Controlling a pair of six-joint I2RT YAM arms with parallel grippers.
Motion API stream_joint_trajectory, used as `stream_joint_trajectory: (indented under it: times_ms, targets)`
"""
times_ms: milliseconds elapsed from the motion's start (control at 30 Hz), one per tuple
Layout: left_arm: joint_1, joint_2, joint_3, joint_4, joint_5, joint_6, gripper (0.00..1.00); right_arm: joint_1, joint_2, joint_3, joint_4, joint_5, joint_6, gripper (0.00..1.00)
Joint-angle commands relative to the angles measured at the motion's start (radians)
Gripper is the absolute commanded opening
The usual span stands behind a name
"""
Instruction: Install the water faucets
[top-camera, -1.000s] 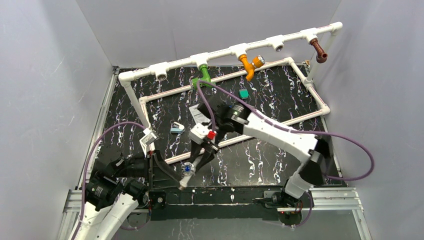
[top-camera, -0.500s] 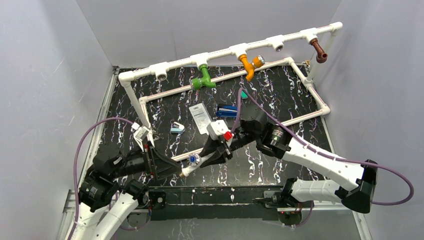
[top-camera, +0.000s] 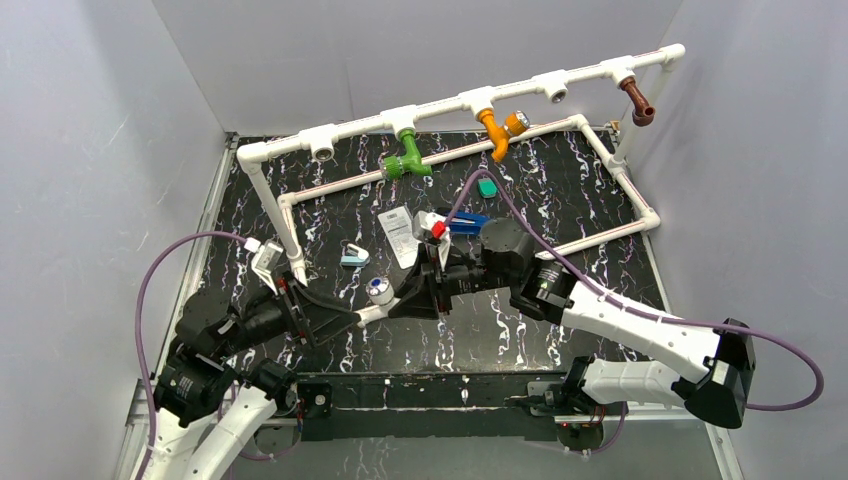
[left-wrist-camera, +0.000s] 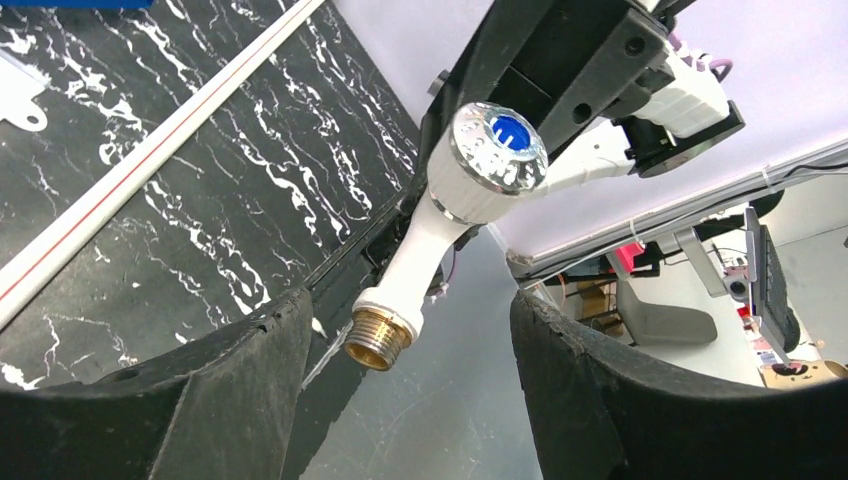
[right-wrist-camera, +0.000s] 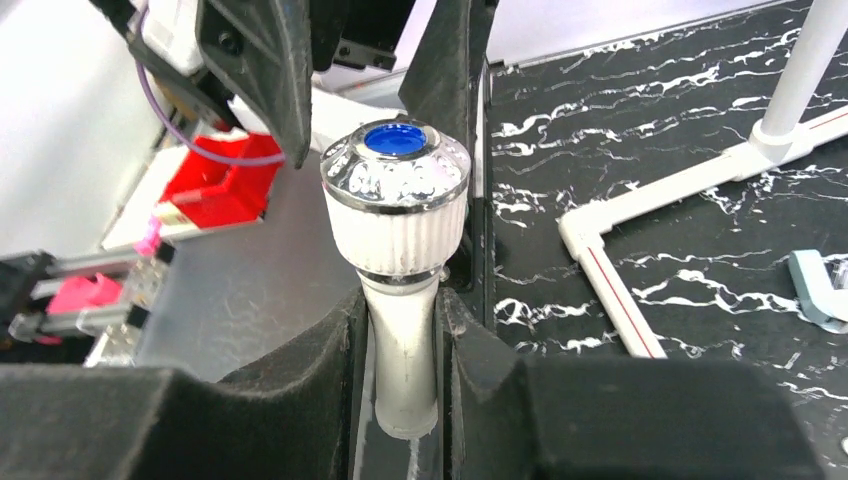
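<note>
Your right gripper (right-wrist-camera: 405, 335) is pinching the white faucet (right-wrist-camera: 398, 200) by its spout, up above the table (top-camera: 560, 190). Your left gripper (left-wrist-camera: 405, 345) is spread wide either side of its brass thread (left-wrist-camera: 372, 340), not touching. The green faucet (top-camera: 405, 160), orange faucet (top-camera: 495, 130) and brown faucet (top-camera: 637, 100) sit up at 12.

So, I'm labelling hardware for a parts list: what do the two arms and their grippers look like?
Both arms have white link shells with black joints, each trailed by a purple cable. The left gripper and right gripper have broad matte black fingers. The right wrist carries a red tab.
</note>
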Motion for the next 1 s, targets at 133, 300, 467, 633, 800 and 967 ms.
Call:
stream_joint_trajectory:
  times_ms: [133,300,467,633,800,967]
  targets:
    - [-0.005,-0.015,-0.022,0.115,0.019,-0.045,0.7,0.001,0.006,-0.014,0.319,0.053,0.362,0.01]
    - [-0.005,-0.021,-0.048,0.179,0.042,-0.094,0.69,0.002,0.052,0.012,0.354,0.073,0.432,0.01]
    - [-0.005,-0.042,-0.067,0.241,0.035,-0.133,0.68,0.002,0.081,0.01,0.413,0.079,0.491,0.01]
    - [-0.005,-0.034,-0.049,0.211,0.026,-0.097,0.67,0.002,0.089,-0.016,0.482,0.088,0.551,0.01]
    - [-0.005,-0.028,-0.033,0.194,0.016,-0.076,0.66,0.001,0.093,-0.043,0.522,0.094,0.591,0.01]
    - [-0.005,-0.031,-0.031,0.196,-0.013,-0.07,0.65,0.002,0.091,-0.059,0.535,0.07,0.608,0.01]
